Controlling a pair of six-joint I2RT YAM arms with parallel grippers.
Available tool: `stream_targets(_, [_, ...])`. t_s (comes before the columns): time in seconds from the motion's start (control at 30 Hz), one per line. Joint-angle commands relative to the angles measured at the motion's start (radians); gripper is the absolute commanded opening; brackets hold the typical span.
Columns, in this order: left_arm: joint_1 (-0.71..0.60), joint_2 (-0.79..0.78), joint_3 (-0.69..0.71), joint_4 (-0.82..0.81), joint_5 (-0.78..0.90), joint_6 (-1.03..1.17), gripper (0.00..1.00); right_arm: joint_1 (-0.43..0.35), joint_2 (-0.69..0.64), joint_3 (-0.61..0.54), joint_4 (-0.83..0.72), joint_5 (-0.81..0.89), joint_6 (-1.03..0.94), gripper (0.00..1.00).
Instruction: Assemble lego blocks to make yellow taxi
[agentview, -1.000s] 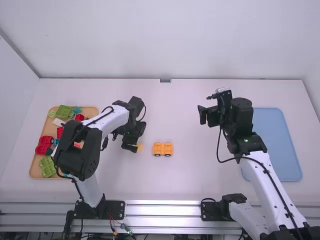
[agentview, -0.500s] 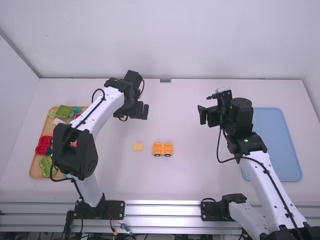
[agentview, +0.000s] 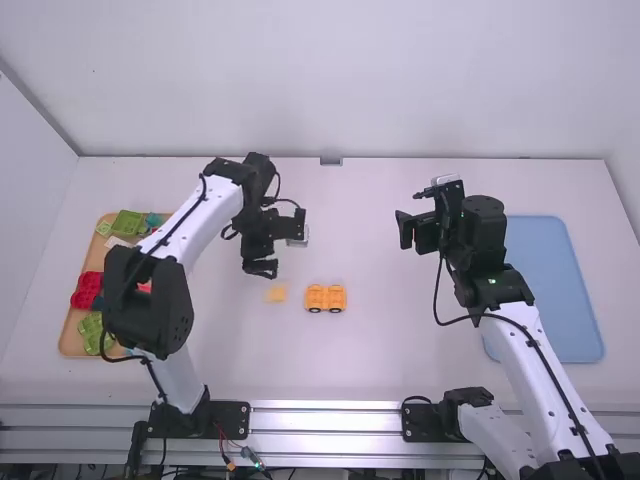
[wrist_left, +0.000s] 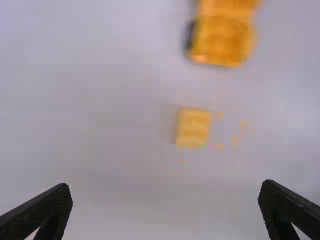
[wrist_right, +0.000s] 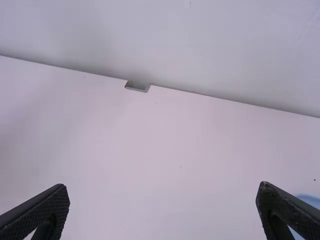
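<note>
White links (agentview: 530, 375), chunky black joints (agentview: 150, 300), thin black looping cables (agentview: 435, 300)

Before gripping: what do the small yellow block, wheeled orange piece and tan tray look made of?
Small yellow block: likely plastic, finish unclear; even, saturated colour. Wheeled orange piece: likely smooth moulded plastic, by rounded corners; dark wheels, plastic or rubber. Tan tray: matte, wood or lookalike plastic; brown tone, no glare.

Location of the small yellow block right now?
In the high view, the small yellow block lies on the table left of the wheeled orange-yellow base, a gap between them, near the left gripper.
</note>
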Motion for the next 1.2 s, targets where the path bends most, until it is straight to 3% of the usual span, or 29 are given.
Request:
stream_targets(0.0, [0.069, 0.000, -0.039, -0.011, 0.331, 0.456, 0.99, -0.003, 0.006, 0.039, 0.002, -0.003, 0.003, 0.99])
stream_targets(0.2, [0.195, 0.000, -0.242, 0.127, 0.597, 0.698, 0.99, -0.002, 0.006, 0.039, 0.002, -0.006, 0.004, 0.99])
stream_targets(0.37, [0.283, 0.000, -0.464, 0.336, 0.769, 0.698, 0.99, -0.002, 0.006, 0.039, 0.002, -0.006, 0.003, 0.99])
stream_targets(0.47, [0.313, 0.000, -0.552, 0.458, 0.796, 0.661, 0.99, -0.003, 0.006, 0.039, 0.002, -0.004, 0.003, 0.99])
stream_targets(0.6, [0.331, 0.002, -0.669, 0.710, 0.820, 0.412, 0.99, 0.001, 0.006, 0.039, -0.027, -0.071, -0.019, 0.99])
stream_targets(0.73, [0.312, 0.002, -0.744, 0.916, 0.814, 0.239, 0.99, 0.039, 0.038, 0.037, -0.111, -0.397, -0.410, 0.99])
stream_targets(0.9, [0.320, 0.004, -0.793, 1.011, 0.808, 0.165, 0.99, 0.092, 0.127, -0.005, -0.206, -0.668, -0.822, 0.99])
stream_targets(1.0, [0.327, 0.004, -0.810, 1.014, 0.791, 0.166, 0.99, 0.124, 0.218, -0.043, -0.190, -0.789, -0.951, 0.98])
stream_targets(1.17, [0.318, 0.018, -0.806, 1.013, 0.782, 0.166, 0.99, 0.165, 0.363, -0.076, -0.091, -0.791, -0.978, 0.99])
